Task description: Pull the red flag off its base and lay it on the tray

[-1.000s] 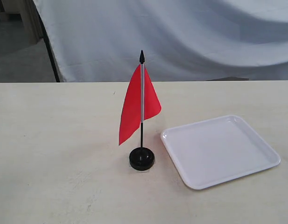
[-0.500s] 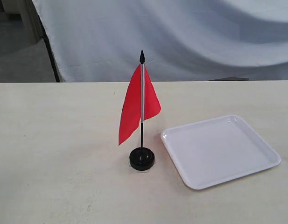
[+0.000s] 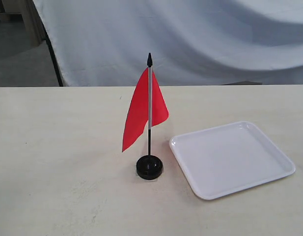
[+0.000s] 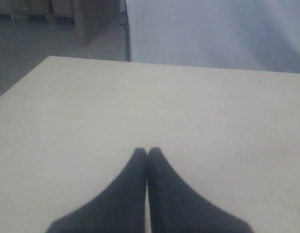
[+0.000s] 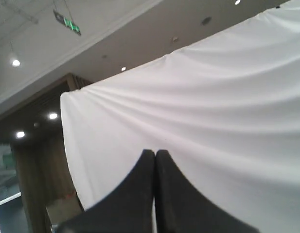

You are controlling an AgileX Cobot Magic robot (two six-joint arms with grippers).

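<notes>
Shifted slightly since before, the small red cloth flag [image 3: 141, 110] stands upright in the round black plastic base [image 3: 150, 167] just beside the shallow white plastic tray [image 3: 232, 158] on the worktop [image 3: 58, 147]; left pincer [image 4: 147, 151] and right pincer [image 5: 155, 153] are both pressed together.

**Two plain black pincers**

All you see of your robot is two finger pairs. The left pincer [image 4: 147, 151] and right pincer [image 5: 155, 153] look alike: matte black, wide at the root, tapering to rounded tips, edges softly blurred.
</notes>
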